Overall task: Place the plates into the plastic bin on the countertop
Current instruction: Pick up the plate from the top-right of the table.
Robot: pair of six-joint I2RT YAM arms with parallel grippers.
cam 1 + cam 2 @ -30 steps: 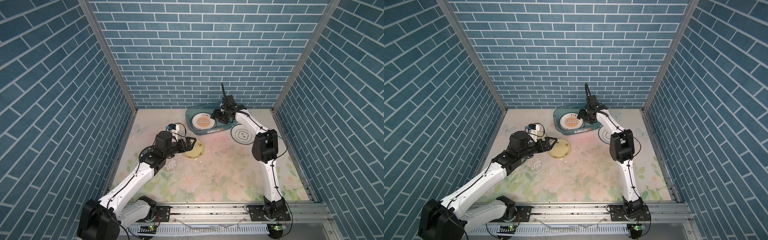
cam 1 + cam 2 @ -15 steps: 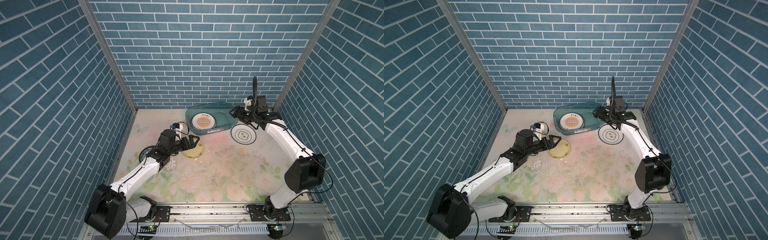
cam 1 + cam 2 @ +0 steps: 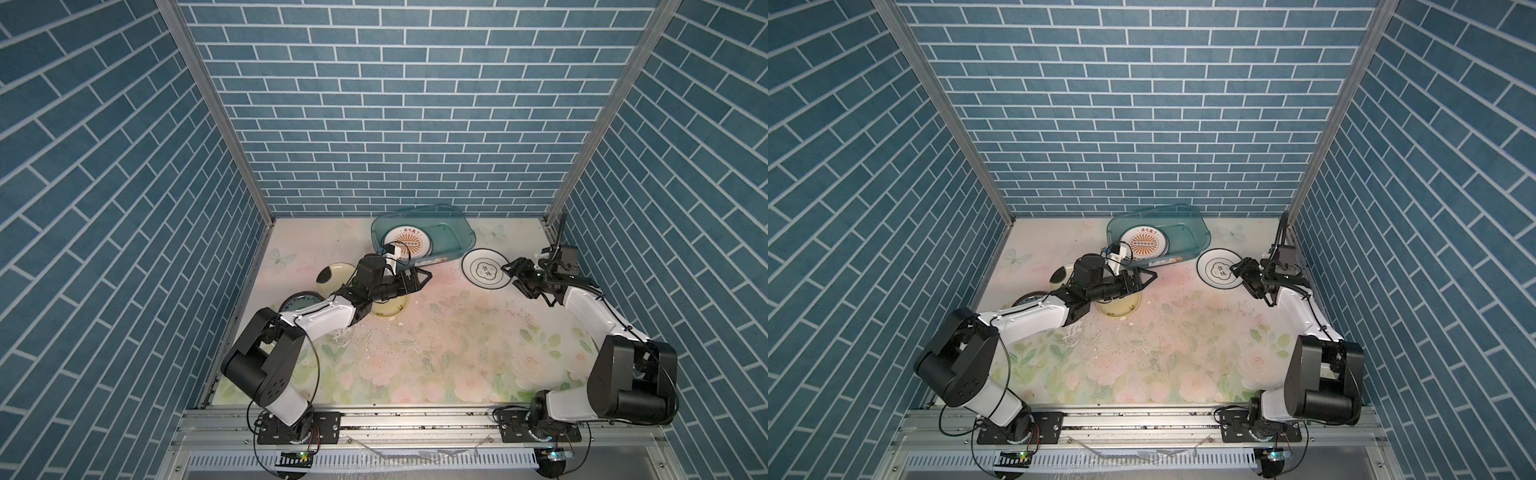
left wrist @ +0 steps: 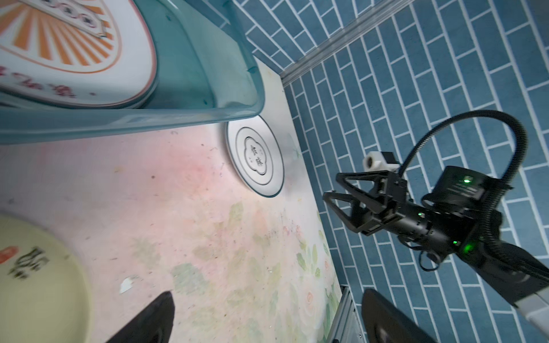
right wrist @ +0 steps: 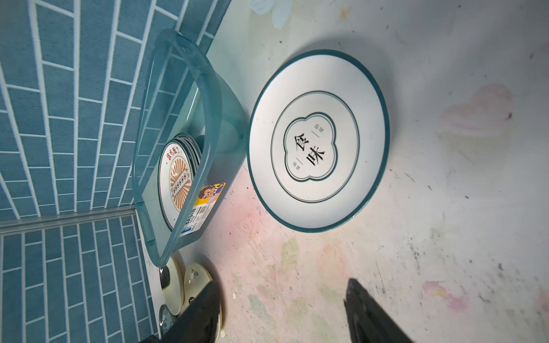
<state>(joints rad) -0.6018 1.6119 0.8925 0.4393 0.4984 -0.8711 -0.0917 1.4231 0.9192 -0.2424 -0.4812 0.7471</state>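
1. Scuffed floral countertop (image 3: pixel 436 353); plates (image 3: pixel 406 245) stacked in plastic bin (image 3: pixel 453 239), green-rimmed plate (image 3: pixel 484 268) flat just beside it.
2. Right gripper (image 4: pixel 330 184) apart, empty, near its rim: risk of shoving, not pinching.
3. Left gripper (image 3: pixel 428 278) wide apart between yellow plate (image 3: pixel 388 309) and bin: risk of clash there.

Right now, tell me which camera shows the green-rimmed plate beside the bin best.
Right wrist: the green-rimmed plate lies whole, large, lettering legible. Both top views show it small; left wrist shows it distant, foreshortened.
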